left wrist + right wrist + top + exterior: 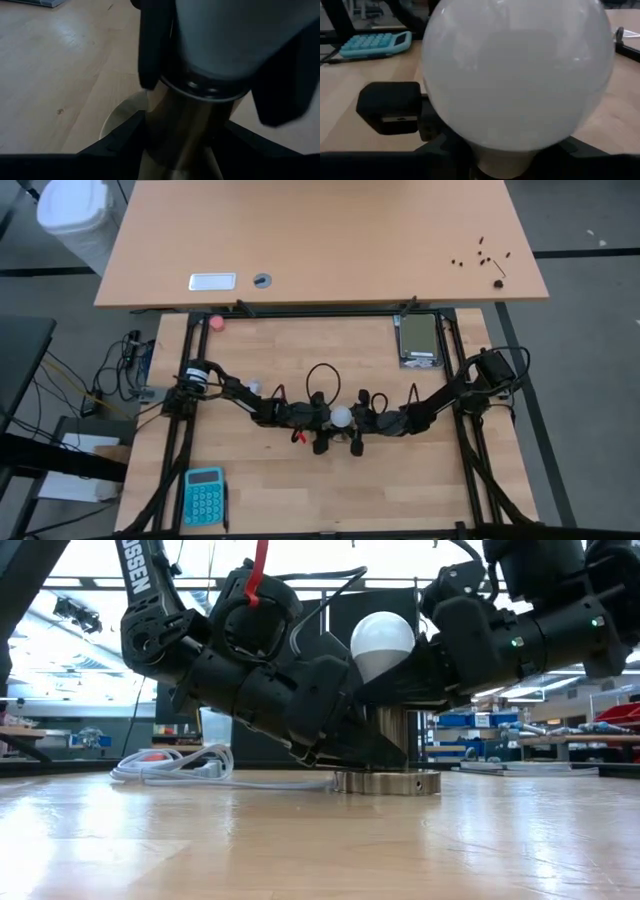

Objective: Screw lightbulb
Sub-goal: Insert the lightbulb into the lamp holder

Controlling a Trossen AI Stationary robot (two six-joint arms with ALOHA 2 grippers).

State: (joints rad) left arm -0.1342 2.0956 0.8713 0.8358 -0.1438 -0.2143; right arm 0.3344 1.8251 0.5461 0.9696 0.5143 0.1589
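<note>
Both arms meet at the middle of the table, and right between them sits the lightbulb (342,417), white globe up, standing on top of the brass socket (388,740). From table height the socket's round metal base (387,782) rests flat on the wooden table (300,850), and the bulb's globe pokes out above the dark gripper bodies.

The left gripper (180,135) comes in from the left, low down, and its two dark fingers (125,137) are clamped on the brass socket stem, one on each side, holding it just under the bulb's neck. The right gripper (505,160) reaches in from the right and higher up; in its own wrist view the frosted globe fills nearly everything, and the fingers sit at the narrow neck below it. They look closed on the bulb's neck, though the globe hides most of the contact, so take that as likely rather than certain.

Writing? The left arm shows white block letters on its upper link in the low view, cut off at the frame edge; "SSEN" (138,572) is what can be read.

A white cord (175,765) lies coiled on the table to the left of the socket. At the near left corner lies a turquoise calculator (203,496). Far left, by the table's back edge, a small pink ball (216,322). Far right, a grey box (418,340).
</note>
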